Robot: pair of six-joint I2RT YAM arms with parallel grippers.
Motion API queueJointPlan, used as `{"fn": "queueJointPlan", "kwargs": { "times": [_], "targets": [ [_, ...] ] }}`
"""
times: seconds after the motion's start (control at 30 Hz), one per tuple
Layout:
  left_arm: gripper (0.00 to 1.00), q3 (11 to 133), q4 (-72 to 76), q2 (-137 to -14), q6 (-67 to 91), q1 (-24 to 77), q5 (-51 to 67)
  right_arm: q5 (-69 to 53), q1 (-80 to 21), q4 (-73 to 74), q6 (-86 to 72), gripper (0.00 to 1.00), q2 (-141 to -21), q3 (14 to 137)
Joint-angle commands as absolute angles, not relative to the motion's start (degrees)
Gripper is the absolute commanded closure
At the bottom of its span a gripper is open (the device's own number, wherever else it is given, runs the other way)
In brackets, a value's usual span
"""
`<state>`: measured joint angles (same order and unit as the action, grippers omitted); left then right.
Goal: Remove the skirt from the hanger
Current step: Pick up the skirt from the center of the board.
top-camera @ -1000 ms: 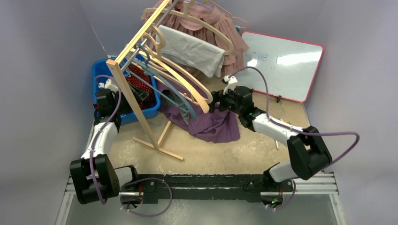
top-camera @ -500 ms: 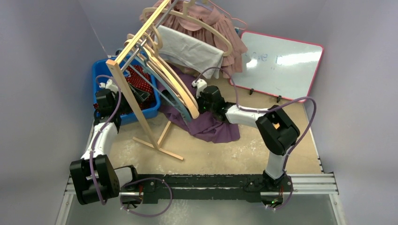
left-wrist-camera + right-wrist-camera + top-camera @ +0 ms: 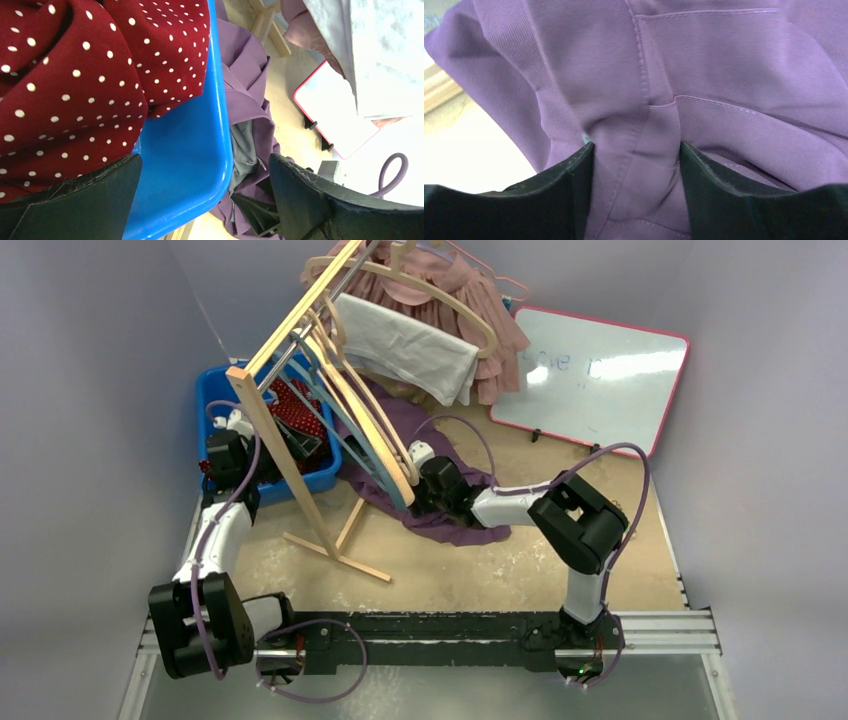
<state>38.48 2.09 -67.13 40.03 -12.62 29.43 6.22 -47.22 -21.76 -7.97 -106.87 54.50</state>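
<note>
At the left of the top view, the left gripper point(image 3: 228, 433) hung with fingers spread wide over the blue bin point(image 3: 318, 480), holding nothing. At centre, the purple skirt point(image 3: 455, 523) lay on the table beneath the crowded hangers point(image 3: 378, 435) of the wooden rack point(image 3: 268, 430). It looked light, limp and easily creased, probably best taken at a stitched seam. The right gripper point(image 3: 634, 190) pinched such a fold. A second before, its fingers were spread, further right and higher in the frame.

The right gripper point(image 3: 424, 502) has swung in from the right side of the table point(image 3: 480, 575) to the purple skirt point(image 3: 455, 530), its jaws narrowing onto a fold.
</note>
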Motion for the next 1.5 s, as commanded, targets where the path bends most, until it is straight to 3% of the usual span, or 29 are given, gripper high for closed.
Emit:
{"fn": "queueJointPlan", "kwargs": {
  "times": [0.0,0.1,0.17,0.2,0.37,0.53,0.8,0.97,1.23,1.47],
  "targets": [
    [0.03,36.3,-2.2,-63.8,42.8,-12.0,29.9,8.1,-47.0,-23.7,-12.7,0.51,-107.0,51.8],
    [0.03,37.3,-7.9,-59.0,41.6,-12.0,27.5,1.0,-46.9,-26.0,-14.6,0.85,-106.0,49.9],
    [0.02,38.7,-12.3,-56.0,39.4,-12.0,25.0,-5.2,-46.9,-29.3,-15.4,0.98,-104.2,48.1],
    [0.02,39.6,-14.5,-55.4,38.6,-12.0,24.3,-7.8,-46.9,-30.8,-15.9,1.00,-103.4,47.6],
    [0.02,41.0,-21.1,-54.9,36.7,-12.0,26.2,-20.0,-44.7,-40.1,-23.7,1.00,-97.4,44.7],
    [0.02,37.8,-18.9,-54.1,40.7,-11.4,31.4,-25.4,-43.4,-61.1,-35.2,1.00,-92.7,40.1],
    [0.01,35.0,-10.3,-54.1,49.7,-7.1,36.2,-32.5,-44.1,-72.9,-44.0,1.00,-100.3,47.9],
    [0.01,32.9,-2.2,-56.0,55.8,-3.5,36.5,-36.9,-46.5,-73.9,-45.2,1.00,-105.4,53.6],
    [0.01,33.6,2.8,-60.7,58.8,5.2,32.7,-33.8,-49.1,-66.2,-38.8,1.00,-103.7,54.9],
    [0.09,33.3,4.0,-65.0,58.9,9.2,29.1,-31.4,-50.4,-61.4,-32.8,1.00,-100.1,54.9]
  ]
}}
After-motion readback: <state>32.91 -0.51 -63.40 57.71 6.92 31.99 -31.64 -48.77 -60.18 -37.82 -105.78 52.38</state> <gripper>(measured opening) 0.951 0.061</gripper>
